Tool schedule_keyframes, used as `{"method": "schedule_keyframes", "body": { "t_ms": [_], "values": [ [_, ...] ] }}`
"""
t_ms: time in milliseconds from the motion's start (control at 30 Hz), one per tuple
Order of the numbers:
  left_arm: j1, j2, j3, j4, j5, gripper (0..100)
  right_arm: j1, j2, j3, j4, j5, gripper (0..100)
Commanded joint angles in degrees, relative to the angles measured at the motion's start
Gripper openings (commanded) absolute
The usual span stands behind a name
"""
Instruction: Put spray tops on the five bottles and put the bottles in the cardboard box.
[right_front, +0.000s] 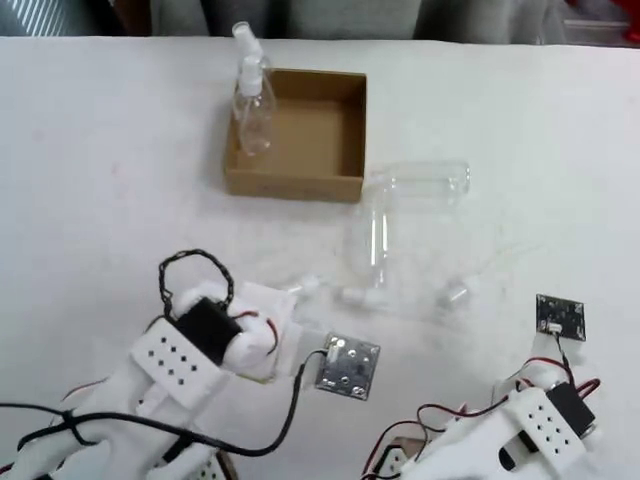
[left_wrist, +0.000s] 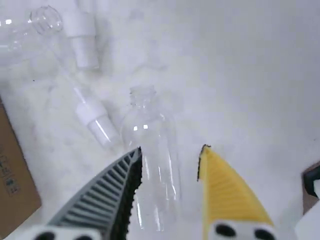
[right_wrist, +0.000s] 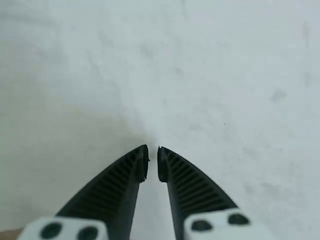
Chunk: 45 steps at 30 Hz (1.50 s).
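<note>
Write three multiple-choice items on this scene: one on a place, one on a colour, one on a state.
1. The capless bottle lies:
A) between the left pincer's fingers
B) upright, beyond both fingers
C) on top of one finger

2. The left pincer's fingers are:
A) both black
B) one grey, one yellow
C) both white

3. The right pincer is:
A) wide open
B) shut on a bottle
C) shut on nothing

Answers:
1 A: the clear body runs between the two tips in the left wrist view.
2 B: the grey finger and yellow finger show there.
3 C: its black tips nearly meet over bare table.
</note>
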Motion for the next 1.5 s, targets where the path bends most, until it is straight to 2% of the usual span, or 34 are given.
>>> {"method": "schedule_keyframes", "body": {
  "t_ms": [0,467,767,1100,1267,1467],
  "values": [
    [-0.9,5.0,-3.9,-1.9,1.8,25,-0.7,-0.7,-0.4,-0.6,1.3,1.7],
    [-6.1,29.8,-16.4,-8.3,3.2,26,-0.8,-0.7,-0.2,-0.6,1.5,1.7],
    [-9.6,34.6,-16.7,-11.4,2.9,26,-2.3,-0.7,0.1,0.0,4.0,1.7],
    [-9.6,41.5,-16.7,-15.6,3.5,26,-2.6,-0.7,0.1,0.0,4.1,1.7],
    [-9.3,44.3,-16.8,-17.9,8.4,28,-2.6,-0.7,0.1,0.0,4.1,1.7],
    [-9.3,44.6,-16.8,-17.8,8.8,29,-2.6,-0.7,0.1,0.0,4.1,1.7]
  ]
}}
